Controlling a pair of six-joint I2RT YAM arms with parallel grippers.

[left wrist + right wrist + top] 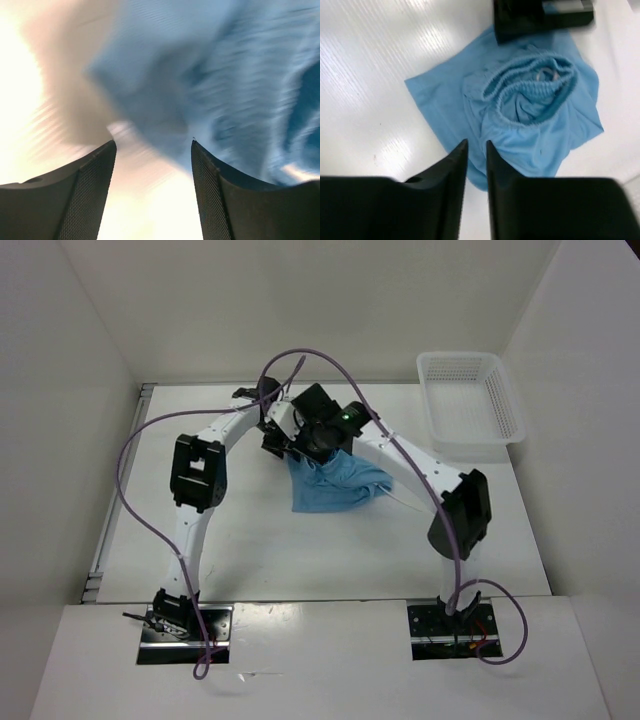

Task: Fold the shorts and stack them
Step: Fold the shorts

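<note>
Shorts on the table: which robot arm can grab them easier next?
Probably left. The left gripper is open wide with the shorts close in front of it. The right gripper hangs higher above them, jaws nearly together.

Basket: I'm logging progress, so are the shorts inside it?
No, the shorts lie crumpled on the table, left of the basket and apart from it.

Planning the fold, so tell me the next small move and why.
Probably lower the left pincer onto the edge of the shorts beside it and pinch it to spread them: they lie crumpled on the table, waistband bunched, and neither it nor the right pincer holds anything.
</note>
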